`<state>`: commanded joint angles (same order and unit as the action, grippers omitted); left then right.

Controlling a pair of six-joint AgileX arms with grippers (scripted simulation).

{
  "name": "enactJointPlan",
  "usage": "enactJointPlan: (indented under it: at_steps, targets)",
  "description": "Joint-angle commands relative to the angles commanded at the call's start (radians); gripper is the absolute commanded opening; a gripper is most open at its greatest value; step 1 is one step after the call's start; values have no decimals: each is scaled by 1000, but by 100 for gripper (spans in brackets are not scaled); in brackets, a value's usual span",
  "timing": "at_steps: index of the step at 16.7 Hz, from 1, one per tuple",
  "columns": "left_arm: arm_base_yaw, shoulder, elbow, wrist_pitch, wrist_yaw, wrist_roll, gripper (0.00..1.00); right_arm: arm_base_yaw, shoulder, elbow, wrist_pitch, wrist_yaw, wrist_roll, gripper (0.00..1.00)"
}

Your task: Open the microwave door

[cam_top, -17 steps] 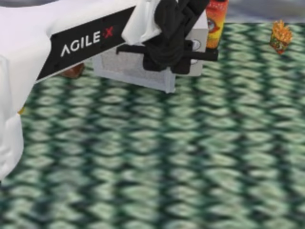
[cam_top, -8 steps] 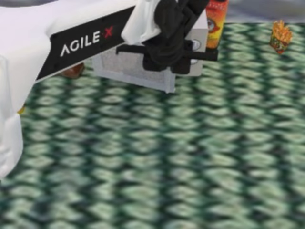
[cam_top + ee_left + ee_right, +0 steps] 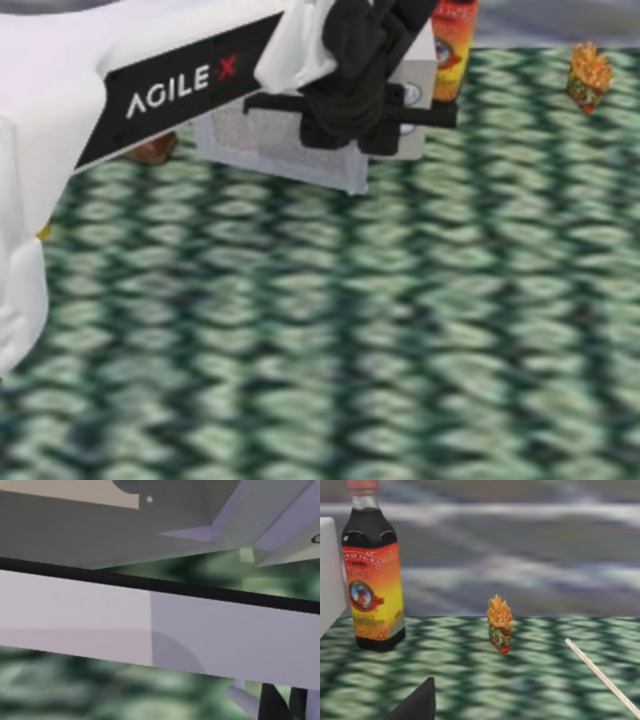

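The light-grey microwave (image 3: pixel 418 85) stands at the table's far edge, mostly hidden under my left arm. Its knob panel shows beside the wrist. The microwave door (image 3: pixel 265 145) with its speckled window stands at an angle to the front, its free edge (image 3: pixel 357 178) swung out toward the table's middle. My left gripper (image 3: pixel 348 138) hangs black over that edge, right at the door. In the left wrist view a pale grey band of the door (image 3: pixel 150 625) fills the picture up close. My right gripper (image 3: pixel 422 705) is parked off to the right, facing the fries and the sauce bottle.
A sauce bottle (image 3: pixel 455 40) with an orange label stands right of the microwave. A small carton of fries (image 3: pixel 588 75) sits at the far right. A brown object (image 3: pixel 150 150) peeks out under my left arm. Green patterned cloth (image 3: pixel 400 330) covers the table.
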<state>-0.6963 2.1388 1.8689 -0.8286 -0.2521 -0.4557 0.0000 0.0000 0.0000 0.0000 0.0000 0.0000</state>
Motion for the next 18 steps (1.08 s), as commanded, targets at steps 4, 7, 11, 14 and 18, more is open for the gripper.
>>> enactJointPlan:
  at_steps: [4, 7, 11, 14, 18]
  targets:
    - [-3, -21, -37, 20, 16, 24, 0, 0, 0, 0, 0, 0, 0, 100]
    - [7, -71, -112, 58, 40, 78, 0, 0, 0, 0, 0, 0, 0, 100]
    - [12, -97, -150, 77, 53, 105, 0, 0, 0, 0, 0, 0, 0, 100]
    - [12, -97, -150, 77, 53, 105, 0, 0, 0, 0, 0, 0, 0, 100]
    - [12, -97, -150, 77, 53, 105, 0, 0, 0, 0, 0, 0, 0, 100]
